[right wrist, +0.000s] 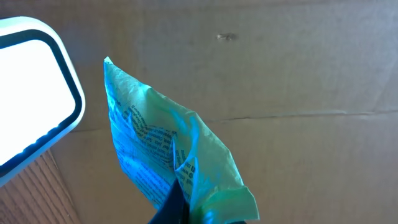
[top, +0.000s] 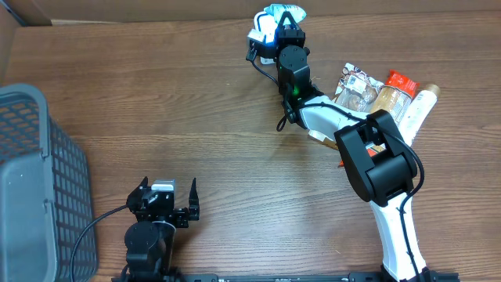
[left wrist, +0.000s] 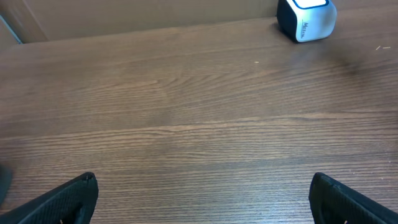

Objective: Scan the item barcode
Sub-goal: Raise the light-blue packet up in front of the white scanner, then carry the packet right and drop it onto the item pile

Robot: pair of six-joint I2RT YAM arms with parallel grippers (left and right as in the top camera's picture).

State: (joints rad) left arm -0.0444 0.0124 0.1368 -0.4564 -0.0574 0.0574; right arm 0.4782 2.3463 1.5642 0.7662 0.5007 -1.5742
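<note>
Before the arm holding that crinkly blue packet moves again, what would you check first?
1. Blue packet gripped by the right claw: ok, pinched at one edge.
2. Packet held close to the white scanner: ok, right beside it.
3. Barcode facing the scanner's window: cannot tell, only small print shows.
4. Left claw out of the way: ok, open, empty, at the table's near edge.

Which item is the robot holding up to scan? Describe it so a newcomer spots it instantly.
Follow the right arm across the wooden table to its far edge. There its fingers pinch a crinkled blue-green packet beside the white scanner. Unlike the brown and red snack packs lying beside the arm, it is held in the fingers.
</note>
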